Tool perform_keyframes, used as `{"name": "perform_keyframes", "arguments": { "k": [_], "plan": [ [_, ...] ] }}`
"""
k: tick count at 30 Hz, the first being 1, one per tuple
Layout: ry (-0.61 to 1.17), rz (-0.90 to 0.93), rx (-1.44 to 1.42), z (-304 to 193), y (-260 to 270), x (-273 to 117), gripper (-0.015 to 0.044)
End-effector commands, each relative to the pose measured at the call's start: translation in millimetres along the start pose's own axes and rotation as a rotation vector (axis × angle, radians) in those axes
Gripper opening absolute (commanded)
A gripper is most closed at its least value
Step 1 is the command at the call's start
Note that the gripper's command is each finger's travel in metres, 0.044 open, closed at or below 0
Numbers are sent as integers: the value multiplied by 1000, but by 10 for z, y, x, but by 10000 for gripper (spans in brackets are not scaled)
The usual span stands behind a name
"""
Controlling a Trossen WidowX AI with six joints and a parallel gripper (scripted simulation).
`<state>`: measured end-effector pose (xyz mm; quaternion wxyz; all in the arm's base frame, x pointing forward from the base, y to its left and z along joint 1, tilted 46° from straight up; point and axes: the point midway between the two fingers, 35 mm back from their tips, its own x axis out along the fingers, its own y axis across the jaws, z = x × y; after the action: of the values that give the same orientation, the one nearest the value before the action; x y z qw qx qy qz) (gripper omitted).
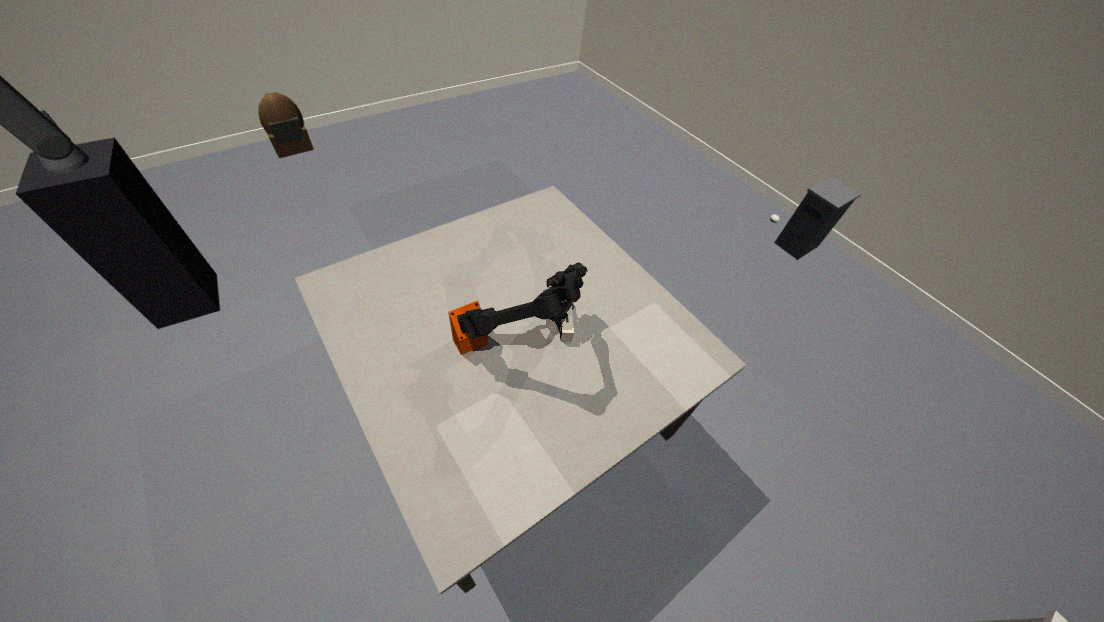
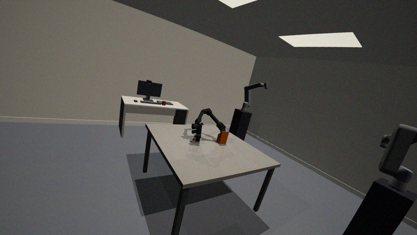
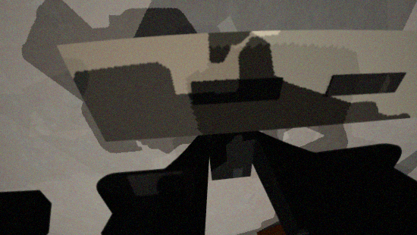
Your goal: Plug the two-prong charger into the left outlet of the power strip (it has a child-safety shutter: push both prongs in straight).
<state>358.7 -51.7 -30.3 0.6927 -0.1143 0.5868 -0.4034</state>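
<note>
No lettering, label, brand, number or sign can be read in any view.

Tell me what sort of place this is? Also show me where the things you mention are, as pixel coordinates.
Probably a robotics lab or workroom: a robot arm [image 1: 513,312] [image 2: 215,117] stands on a table [image 1: 386,309] [image 2: 233,163], with a computer monitor [image 2: 149,88] on a desk [image 2: 149,108] behind.
</note>
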Motion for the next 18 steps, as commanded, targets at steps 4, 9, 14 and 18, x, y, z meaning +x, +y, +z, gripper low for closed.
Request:
{"name": "perform_keyframes", "arguments": {
  "k": [4, 9, 14, 18],
  "plan": [
    [-20, 6, 31, 117, -5, 16, 0],
    [-20, 6, 31, 111, -5, 20, 0],
    [-20, 6, 31, 106, -5, 24, 0],
    [-20, 6, 31, 101, -5, 27, 0]
  ]
}}
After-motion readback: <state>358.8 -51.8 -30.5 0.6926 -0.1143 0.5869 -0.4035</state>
